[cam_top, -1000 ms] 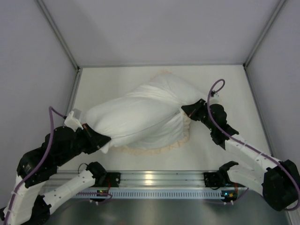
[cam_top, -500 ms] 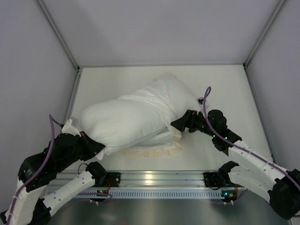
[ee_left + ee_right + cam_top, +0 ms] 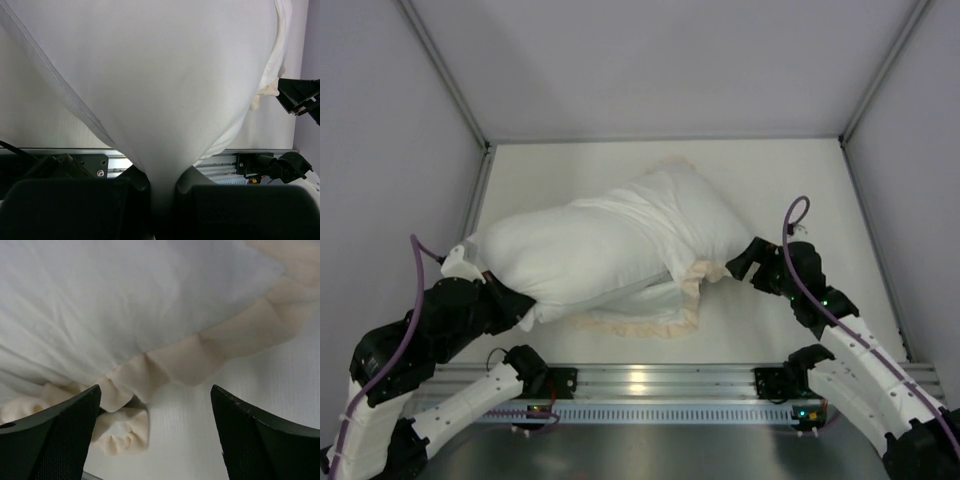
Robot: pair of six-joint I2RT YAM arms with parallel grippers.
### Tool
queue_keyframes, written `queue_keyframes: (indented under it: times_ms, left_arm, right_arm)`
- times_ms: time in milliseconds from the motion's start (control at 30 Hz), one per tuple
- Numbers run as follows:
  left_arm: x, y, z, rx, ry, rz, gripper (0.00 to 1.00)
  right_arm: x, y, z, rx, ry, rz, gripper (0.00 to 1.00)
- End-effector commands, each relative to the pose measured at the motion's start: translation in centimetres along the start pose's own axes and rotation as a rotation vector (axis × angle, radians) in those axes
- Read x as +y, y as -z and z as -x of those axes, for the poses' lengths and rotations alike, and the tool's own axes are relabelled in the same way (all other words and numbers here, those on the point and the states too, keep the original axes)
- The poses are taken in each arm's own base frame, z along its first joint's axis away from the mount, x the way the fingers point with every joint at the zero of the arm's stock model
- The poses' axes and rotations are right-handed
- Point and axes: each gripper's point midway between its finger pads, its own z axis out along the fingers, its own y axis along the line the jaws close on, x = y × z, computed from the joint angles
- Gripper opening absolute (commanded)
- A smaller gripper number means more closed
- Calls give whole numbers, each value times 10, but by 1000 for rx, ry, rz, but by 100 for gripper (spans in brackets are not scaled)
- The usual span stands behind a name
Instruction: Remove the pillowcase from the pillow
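Mid-strip: L holds the pillow end, R free by the frill.
L gripper (image 3: 162, 177) clamped on plain white cloth, prob. a corner of the pillow (image 3: 555, 255), held up well above the table's near-left. R gripper (image 3: 742, 266) wide open and empty, just off the cream frill of the pillowcase (image 3: 200, 360); the cover is bunched over the pillow's far-right half. Next, I'd say: R closes on the frill and pulls right while L anchors.
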Motion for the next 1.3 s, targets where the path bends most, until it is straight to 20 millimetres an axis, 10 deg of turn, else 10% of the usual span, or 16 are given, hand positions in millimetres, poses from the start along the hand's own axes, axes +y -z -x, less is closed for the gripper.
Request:
queue_keyframes:
  times_ms: [0, 700, 1000, 1133, 1267]
  left_arm:
    - [1, 8, 19, -88, -1, 2, 0]
    - [3, 4, 8, -48, -16, -7, 0]
    - [8, 1, 2, -42, -11, -3, 0]
    - [8, 1, 2, -38, -8, -6, 0]
    - [0, 13, 11, -66, 11, -50, 0]
  right_arm:
    - [-39, -10, 1, -11, -21, -130, 87]
    - [-73, -33, 69, -236, -248, 38, 73]
    - [-60, -35, 61, -213, -252, 183, 37]
    - [-55, -37, 60, -201, -262, 219, 0]
    - [-79, -39, 75, -267, -278, 64, 0]
